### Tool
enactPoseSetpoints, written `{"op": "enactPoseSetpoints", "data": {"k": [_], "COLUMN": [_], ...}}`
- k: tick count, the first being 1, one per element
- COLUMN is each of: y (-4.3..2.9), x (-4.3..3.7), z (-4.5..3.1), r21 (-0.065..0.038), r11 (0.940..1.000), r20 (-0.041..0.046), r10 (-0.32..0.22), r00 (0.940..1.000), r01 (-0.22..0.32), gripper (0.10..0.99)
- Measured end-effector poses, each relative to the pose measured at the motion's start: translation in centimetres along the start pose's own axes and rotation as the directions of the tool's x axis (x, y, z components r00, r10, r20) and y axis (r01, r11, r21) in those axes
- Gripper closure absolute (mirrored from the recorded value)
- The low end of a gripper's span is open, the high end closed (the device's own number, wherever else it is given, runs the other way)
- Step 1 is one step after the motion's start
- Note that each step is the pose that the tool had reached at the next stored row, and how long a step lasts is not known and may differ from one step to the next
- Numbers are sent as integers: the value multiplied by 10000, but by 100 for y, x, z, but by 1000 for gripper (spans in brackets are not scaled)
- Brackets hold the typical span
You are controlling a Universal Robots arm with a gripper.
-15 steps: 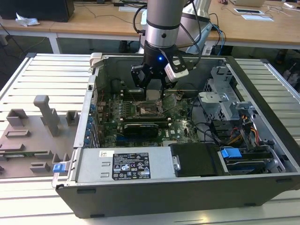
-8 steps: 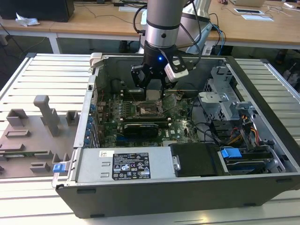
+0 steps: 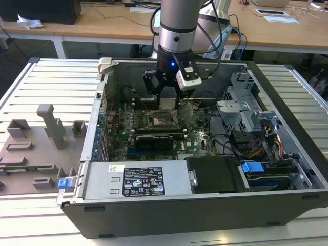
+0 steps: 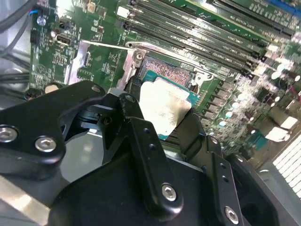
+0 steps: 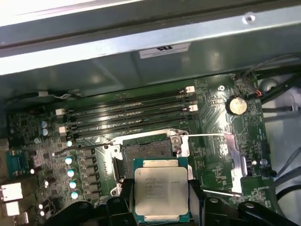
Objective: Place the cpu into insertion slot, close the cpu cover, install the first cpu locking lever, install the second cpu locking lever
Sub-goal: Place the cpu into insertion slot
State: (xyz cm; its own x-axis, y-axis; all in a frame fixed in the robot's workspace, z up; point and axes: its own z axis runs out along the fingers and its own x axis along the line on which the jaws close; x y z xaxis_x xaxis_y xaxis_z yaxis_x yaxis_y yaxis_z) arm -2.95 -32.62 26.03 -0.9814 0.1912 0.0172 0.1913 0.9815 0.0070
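Over the partly hidden insertion slot (image 5: 143,151), the cpu (image 5: 161,190) clamped in the end effector's (image 5: 160,200) grip.

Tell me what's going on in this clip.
A single robot arm is working inside an open computer case. Its hand grips the cpu by two opposite edges and holds it just above the green motherboard, close to the insertion slot. The chip is not yet seated: the slot's dark centre shows bare beside it. The cpu cover is swung open to one side of the slot.
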Motion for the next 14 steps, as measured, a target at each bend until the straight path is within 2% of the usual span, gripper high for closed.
{"op": "enactPoseSetpoints", "data": {"k": [4,7,8,10,13,14], "y": [0,0,0,0,0,0], "x": [0,0,0,0,0,0], "z": [6,10,11,13,15,16], "r21": [-13,-19,-25,-29,-36,-39], "r11": [9961,9888,9836,9784,9666,9604], "r20": [6,11,12,13,16,17], "r10": [880,1494,1804,2067,2563,2785], "r00": [9961,9888,9836,9784,9666,9604], "r01": [-880,-1494,-1804,-2067,-2563,-2785], "gripper": [541,541,541,541,541,541]}}
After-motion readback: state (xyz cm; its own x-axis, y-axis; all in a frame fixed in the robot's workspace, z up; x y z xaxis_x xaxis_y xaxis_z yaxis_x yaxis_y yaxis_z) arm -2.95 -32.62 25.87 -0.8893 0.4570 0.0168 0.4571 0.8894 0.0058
